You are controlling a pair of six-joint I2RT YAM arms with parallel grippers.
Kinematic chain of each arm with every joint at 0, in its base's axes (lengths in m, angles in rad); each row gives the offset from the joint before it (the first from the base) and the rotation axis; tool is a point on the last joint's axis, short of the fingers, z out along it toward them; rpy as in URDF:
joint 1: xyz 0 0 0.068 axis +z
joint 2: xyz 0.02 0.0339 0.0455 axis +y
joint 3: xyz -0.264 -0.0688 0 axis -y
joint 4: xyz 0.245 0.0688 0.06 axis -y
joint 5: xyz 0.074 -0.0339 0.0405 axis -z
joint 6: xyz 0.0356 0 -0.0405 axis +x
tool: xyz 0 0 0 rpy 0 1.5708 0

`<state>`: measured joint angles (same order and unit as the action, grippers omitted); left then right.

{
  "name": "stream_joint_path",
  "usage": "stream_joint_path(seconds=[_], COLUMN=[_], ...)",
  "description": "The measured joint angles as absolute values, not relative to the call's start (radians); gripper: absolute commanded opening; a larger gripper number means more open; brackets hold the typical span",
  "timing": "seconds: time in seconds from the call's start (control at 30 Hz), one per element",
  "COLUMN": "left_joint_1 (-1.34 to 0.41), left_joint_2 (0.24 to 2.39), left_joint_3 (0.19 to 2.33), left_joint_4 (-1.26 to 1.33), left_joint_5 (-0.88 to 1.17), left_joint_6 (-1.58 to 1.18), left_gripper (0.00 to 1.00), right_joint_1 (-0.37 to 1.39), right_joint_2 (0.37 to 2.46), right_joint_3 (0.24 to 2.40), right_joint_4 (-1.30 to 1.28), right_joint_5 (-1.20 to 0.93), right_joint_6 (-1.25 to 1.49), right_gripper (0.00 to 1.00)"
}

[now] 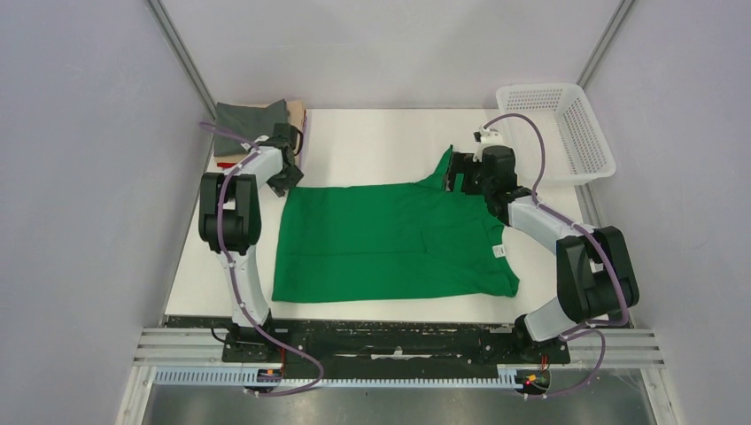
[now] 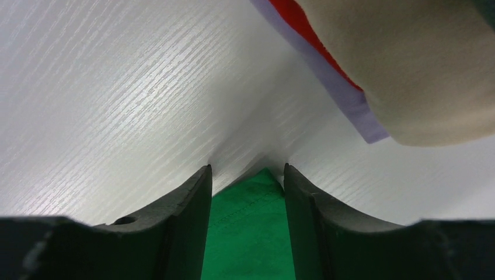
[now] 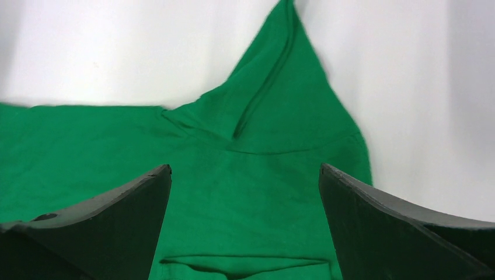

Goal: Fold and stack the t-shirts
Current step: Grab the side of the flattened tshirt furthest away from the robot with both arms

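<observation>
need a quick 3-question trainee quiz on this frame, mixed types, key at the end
1. Multiple choice: the white mesh basket sits at the table's A) far right corner, B) far left corner, C) near edge.
2. True or false: the right gripper is shut on the green t-shirt's sleeve.
3. Fill in: in the left wrist view, the cloth between the left gripper's fingers is ____.
Key: 1 A. 2 false: its jaws stand wide open over the sleeve. 3 green.
</observation>
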<state>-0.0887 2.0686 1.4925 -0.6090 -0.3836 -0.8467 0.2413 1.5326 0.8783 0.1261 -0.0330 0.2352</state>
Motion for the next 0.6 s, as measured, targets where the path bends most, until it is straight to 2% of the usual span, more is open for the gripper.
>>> stream_joint_path(seconds=[0.2, 0.27, 0.4, 0.5, 0.6], left_joint_1=[-0.097, -0.107, -0.131, -0.14, -0.143], left_joint_2=[2.069, 2.069, 2.072, 2.081, 2.083], left_joint_3=[1.497, 1.497, 1.508, 1.526, 1.529], left_joint_4=[-0.653, -0.658, -0.682, -0.698, -0.707], left_joint_5=[-0.381, -0.377, -0.358, -0.357, -0.358], left_joint_6=[-0.846, -0.847, -0.844, -0.844, -0.844], left_gripper=[0.44, 0.38, 0.03, 0.02, 0.02], right_joint_1=[0.241, 0.241, 0.241, 0.241, 0.244], right_joint_2=[1.534, 1.547, 1.624, 1.699, 1.803], right_joint_3=[0.88, 0.896, 0.988, 1.069, 1.183], right_joint_4=[0.101, 0.086, 0.052, 0.042, 0.033], right_joint_5=[0.084, 0.111, 0.151, 0.159, 0.157], right_joint_6=[0.235, 0.231, 0.215, 0.21, 0.21], right_gripper=[0.99, 0.99, 0.99, 0.99, 0.89])
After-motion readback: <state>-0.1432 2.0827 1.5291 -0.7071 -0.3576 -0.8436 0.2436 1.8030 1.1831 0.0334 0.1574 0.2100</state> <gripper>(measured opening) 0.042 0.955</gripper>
